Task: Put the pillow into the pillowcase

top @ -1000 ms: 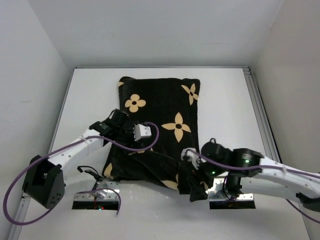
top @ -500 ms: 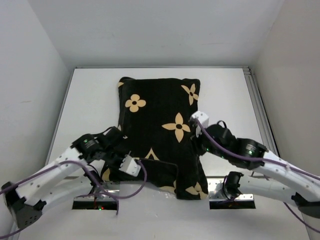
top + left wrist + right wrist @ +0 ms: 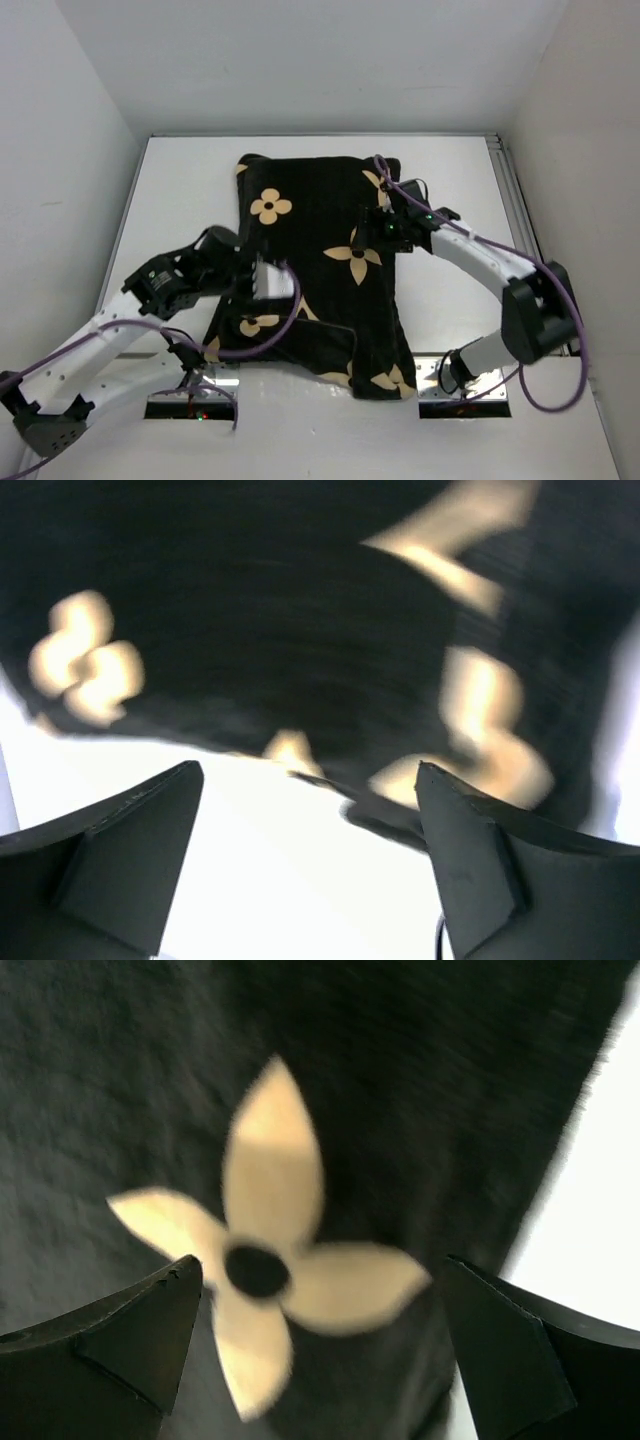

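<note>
The black pillowcase point(image 3: 320, 200) with tan flowers lies flat and filled out in the middle of the white table, its near end rumpled. The pillow is hidden. My left gripper point(image 3: 264, 278) is high over the case's left edge and open. In the left wrist view only bare table lies between the fingertips of the left gripper point(image 3: 310, 780), with the pillowcase point(image 3: 280, 630) edge just ahead. My right gripper point(image 3: 378, 226) hovers open over the case's upper right part. The right wrist view shows a tan flower point(image 3: 270, 1250) on the pillowcase point(image 3: 400, 1080) under the right gripper point(image 3: 320, 1270), with nothing gripped.
White walls enclose the table on three sides, and a metal rail point(image 3: 520, 220) runs along its right edge. Two mounting plates point(image 3: 190, 400) point(image 3: 465, 395) sit at the near edge. A purple cable point(image 3: 285, 320) loops over the case's near left part.
The right arm swung from the case's near end, past its right edge, up over its upper right part. The left arm rose over the left edge. Near end lies flatter.
</note>
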Action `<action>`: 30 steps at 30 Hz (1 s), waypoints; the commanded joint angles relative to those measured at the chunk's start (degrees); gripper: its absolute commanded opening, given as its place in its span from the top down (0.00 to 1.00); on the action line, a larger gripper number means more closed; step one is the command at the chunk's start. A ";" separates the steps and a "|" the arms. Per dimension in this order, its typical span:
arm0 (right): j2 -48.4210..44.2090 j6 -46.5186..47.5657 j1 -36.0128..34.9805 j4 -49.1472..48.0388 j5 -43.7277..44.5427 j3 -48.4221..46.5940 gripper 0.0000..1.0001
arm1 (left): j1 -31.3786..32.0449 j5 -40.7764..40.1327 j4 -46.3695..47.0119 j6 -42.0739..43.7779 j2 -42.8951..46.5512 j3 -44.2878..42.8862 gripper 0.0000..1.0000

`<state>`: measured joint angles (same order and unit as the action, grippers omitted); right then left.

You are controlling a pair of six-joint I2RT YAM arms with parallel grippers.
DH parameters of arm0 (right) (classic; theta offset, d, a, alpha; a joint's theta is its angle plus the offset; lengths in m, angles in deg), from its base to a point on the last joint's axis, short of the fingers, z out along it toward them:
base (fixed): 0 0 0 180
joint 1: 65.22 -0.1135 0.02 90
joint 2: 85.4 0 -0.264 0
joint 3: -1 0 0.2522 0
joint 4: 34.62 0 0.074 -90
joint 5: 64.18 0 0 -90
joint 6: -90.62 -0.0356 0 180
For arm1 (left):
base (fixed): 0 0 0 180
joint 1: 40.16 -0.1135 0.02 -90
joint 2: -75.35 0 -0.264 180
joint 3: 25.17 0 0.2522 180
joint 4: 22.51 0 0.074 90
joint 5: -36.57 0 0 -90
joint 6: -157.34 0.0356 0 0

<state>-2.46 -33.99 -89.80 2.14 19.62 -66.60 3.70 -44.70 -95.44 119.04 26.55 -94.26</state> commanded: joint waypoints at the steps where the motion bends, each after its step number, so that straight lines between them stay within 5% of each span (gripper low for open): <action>1: 8.08 0.59 0.49 -6.91 -7.32 -5.73 0.01 | -4.03 -8.38 15.92 -17.21 -4.45 -5.65 0.09; 4: 15.12 5.50 0.93 -9.91 -9.79 -12.73 0.14 | -8.07 -11.45 18.13 -21.64 -11.13 -10.31 0.05; 5: 20.89 7.78 1.11 -7.04 -9.28 -16.60 0.25 | -11.13 -11.80 17.96 -22.51 -14.89 -13.19 0.05; 6: 24.08 10.94 1.37 -4.49 -7.71 -21.08 0.55 | -12.99 -11.72 17.96 -23.57 -16.66 -14.53 0.04; 9: 37.88 13.95 1.81 2.91 -6.55 -46.20 0.88 | -20.98 -9.01 18.83 -25.68 -22.82 -19.62 0.04; 10: 41.05 14.48 0.86 3.45 -6.72 -59.40 0.88 | -23.53 -6.82 19.36 -26.21 -24.31 -20.77 0.04; 12: 49.11 15.89 -0.46 0.48 -7.34 -70.82 0.89 | -29.86 -4.53 21.90 -27.52 -29.32 -23.49 0.04; 13: 50.99 16.15 -1.95 -2.06 -7.69 -77.22 0.74 | -33.62 -4.25 24.78 -28.14 -30.73 -24.03 0.03; 14: 52.49 15.81 -2.66 -9.31 -9.00 -77.90 0.48 | -35.66 -3.38 26.12 -28.58 -34.31 -24.64 0.03; 15: 52.07 15.11 -3.54 -13.38 -8.66 -74.95 0.02 | -37.07 -2.85 27.61 -29.20 -36.35 -26.04 0.00; 22: 35.04 3.76 2.33 -29.85 -1.54 -47.08 0.01 | -48.84 -3.81 35.17 -33.42 -55.93 -37.63 0.00; 27: 16.17 2.46 2.26 -18.83 6.00 -28.72 0.01 | -54.84 -6.00 38.34 -32.46 -69.03 -50.10 0.00; 30: 3.44 -7.52 -0.02 -19.21 9.79 -7.51 0.01 | -56.42 -2.34 39.49 -32.37 -74.94 -55.83 0.00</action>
<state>12.36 -31.94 -86.01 -17.40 24.26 -87.47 -51.18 -49.81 -60.19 87.35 -45.60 -144.20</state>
